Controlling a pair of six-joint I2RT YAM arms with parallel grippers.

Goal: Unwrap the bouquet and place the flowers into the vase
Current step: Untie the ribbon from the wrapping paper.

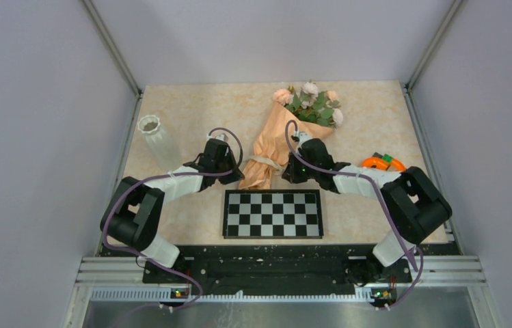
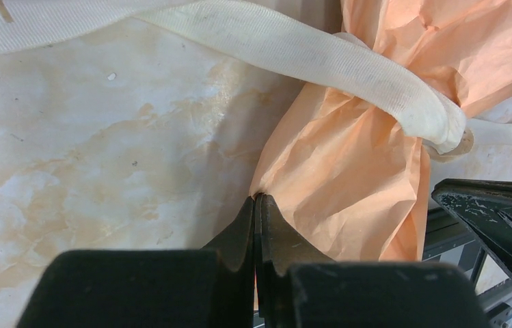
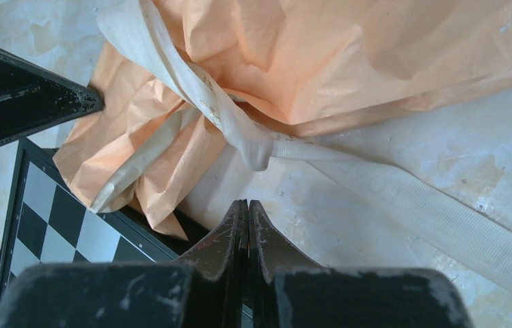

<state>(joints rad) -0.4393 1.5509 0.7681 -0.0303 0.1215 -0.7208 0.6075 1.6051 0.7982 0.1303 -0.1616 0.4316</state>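
The left pincer (image 2: 256,199) is fully closed, its two jaws pressed flat together. Its tip touches the crumpled edge of the bouquet's (image 1: 280,137) peach paper at the narrow end of the cone. I cannot tell whether a fold of paper is caught between the jaws. Just beyond this tip, the cream ribbon (image 2: 321,58) crosses the paper and ends in a knot to the right.

The right pincer (image 3: 245,205) is also closed tight and holds nothing. Its tip hangs over bare table (image 3: 403,157), just short of the ribbon knot, with one flat ribbon tail running off to its right.

The two pincers flank the tied stem end of the bouquet, which lies on the table between them. The flowers (image 1: 314,106) are still in their wrap at the wide end, beyond both pincers. The vase (image 1: 159,140) stands well to the outer side of the left pincer. A checkerboard (image 1: 272,213) lies just behind both tips, nearer the arm bases.
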